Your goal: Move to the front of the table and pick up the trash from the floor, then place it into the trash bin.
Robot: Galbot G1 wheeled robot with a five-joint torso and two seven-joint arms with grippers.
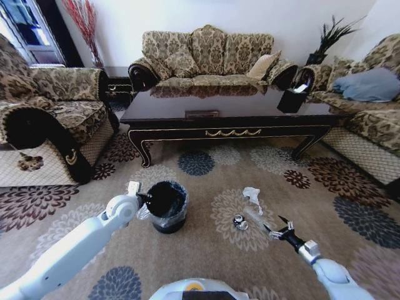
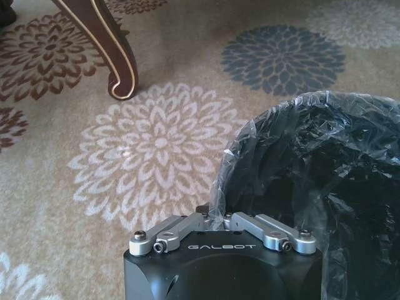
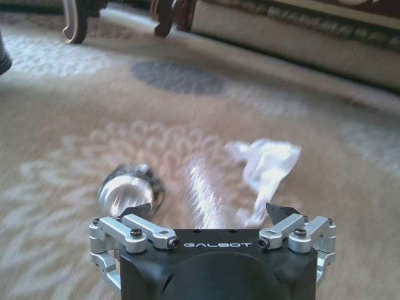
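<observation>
The trash lies on the patterned carpet in front of the table (image 1: 225,115): a crumpled white tissue (image 1: 252,195), a shiny silver round piece (image 1: 240,222) and a clear plastic scrap (image 1: 257,215). My right gripper (image 1: 278,228) hovers low just to the right of them, open. In the right wrist view the right gripper (image 3: 209,209) has the plastic scrap (image 3: 203,190) lying between its spread fingers, with the silver piece (image 3: 128,187) and the tissue (image 3: 265,164) to either side. The black trash bin (image 1: 165,206) stands on the carpet. My left gripper (image 1: 142,199) (image 2: 215,219) is shut at the lined rim of the trash bin (image 2: 312,175).
A curved table leg (image 2: 112,56) stands close beyond the bin. Sofas flank the carpet on the left (image 1: 50,119) and right (image 1: 369,106), with another behind the table (image 1: 209,59). A black box (image 1: 292,99) sits on the tabletop. Open carpet lies around the trash.
</observation>
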